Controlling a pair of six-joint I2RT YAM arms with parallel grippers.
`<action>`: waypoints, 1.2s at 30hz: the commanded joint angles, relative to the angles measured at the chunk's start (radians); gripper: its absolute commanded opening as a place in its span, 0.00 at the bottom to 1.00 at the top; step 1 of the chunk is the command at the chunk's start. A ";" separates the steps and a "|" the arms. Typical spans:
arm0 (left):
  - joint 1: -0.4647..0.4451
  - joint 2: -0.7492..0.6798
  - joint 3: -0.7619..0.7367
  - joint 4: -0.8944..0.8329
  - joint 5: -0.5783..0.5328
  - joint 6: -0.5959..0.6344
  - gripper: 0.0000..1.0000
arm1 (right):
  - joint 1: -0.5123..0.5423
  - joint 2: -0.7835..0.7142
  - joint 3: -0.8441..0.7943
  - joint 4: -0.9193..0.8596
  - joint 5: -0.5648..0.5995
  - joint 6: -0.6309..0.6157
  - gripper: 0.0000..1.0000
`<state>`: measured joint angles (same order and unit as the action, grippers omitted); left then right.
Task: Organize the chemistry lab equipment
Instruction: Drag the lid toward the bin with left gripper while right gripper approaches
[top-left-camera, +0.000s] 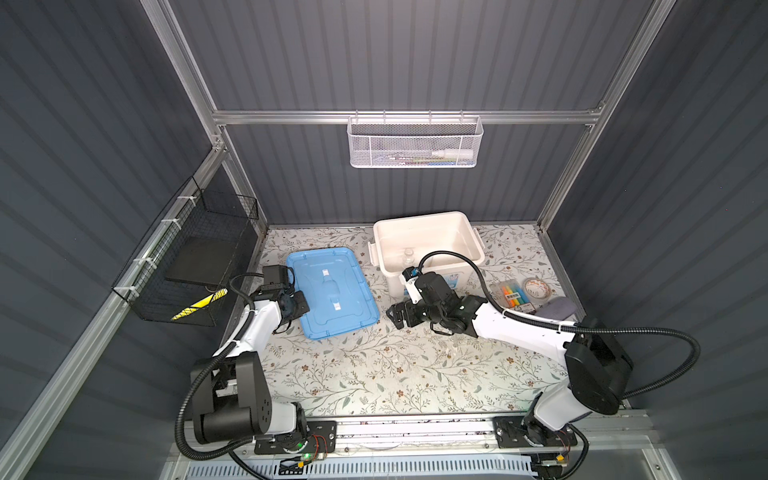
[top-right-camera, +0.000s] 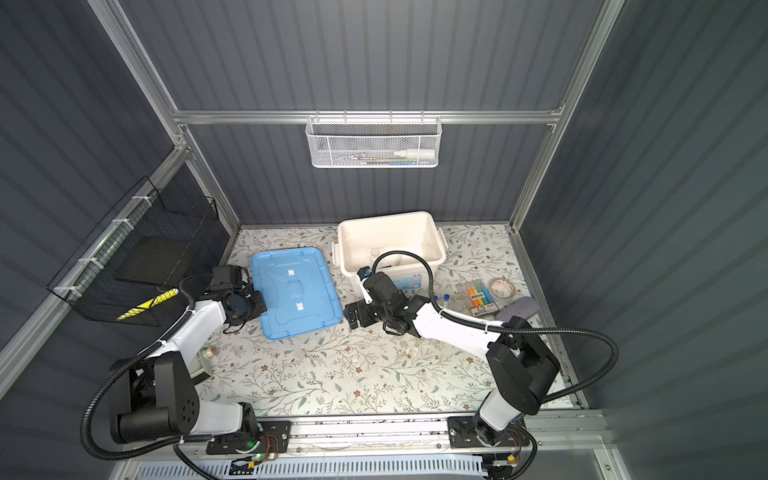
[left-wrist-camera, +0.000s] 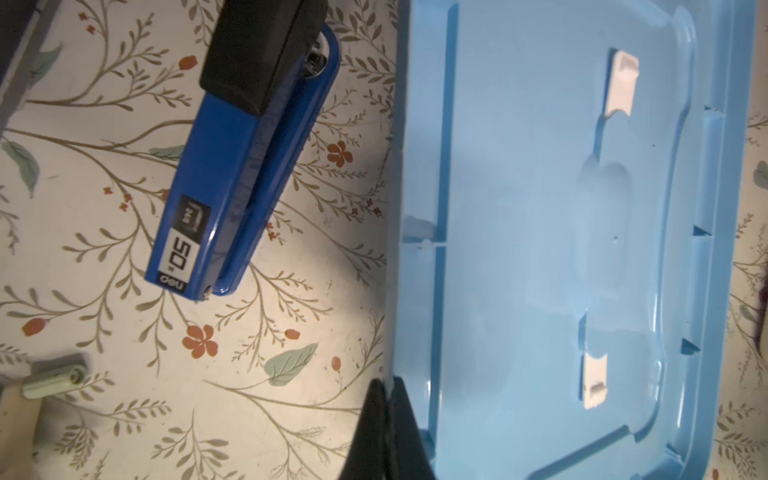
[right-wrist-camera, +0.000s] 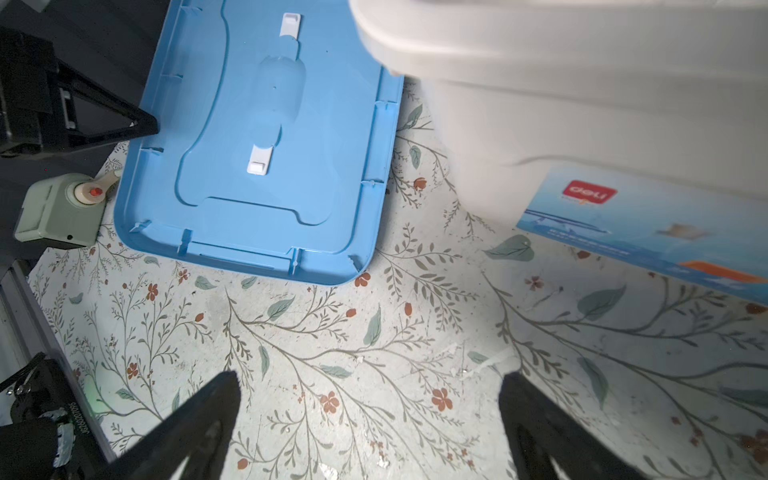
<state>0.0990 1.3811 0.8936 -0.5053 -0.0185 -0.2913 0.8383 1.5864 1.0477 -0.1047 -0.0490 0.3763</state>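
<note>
floral tabletop (top-left-camera: 374, 374); closed left claw (left-wrist-camera: 385, 395) at blue lid (left-wrist-camera: 519, 249) edge

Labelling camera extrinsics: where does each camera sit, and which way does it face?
Top views: high at the front, looking down and back over the table; left arm and right arm show.
Left wrist: on the left arm, looking down past the left gripper, shut on the rim of the blue lid; stapler beside.
Right wrist: on the right arm, looking down past the open right gripper towards the white bin.
Shared: all views show the blue lid.
</note>
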 joint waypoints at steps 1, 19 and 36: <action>0.002 -0.050 0.046 -0.023 0.015 -0.015 0.00 | -0.005 -0.025 0.020 -0.012 -0.004 -0.012 0.99; 0.002 -0.182 0.098 -0.076 0.036 -0.042 0.00 | -0.019 -0.051 0.006 -0.001 -0.006 -0.013 0.99; 0.002 -0.291 0.174 -0.154 0.049 -0.052 0.00 | -0.031 -0.074 -0.008 0.037 -0.039 -0.005 0.99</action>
<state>0.0990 1.1286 1.0050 -0.6609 0.0113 -0.3225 0.8108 1.5402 1.0473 -0.0895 -0.0769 0.3740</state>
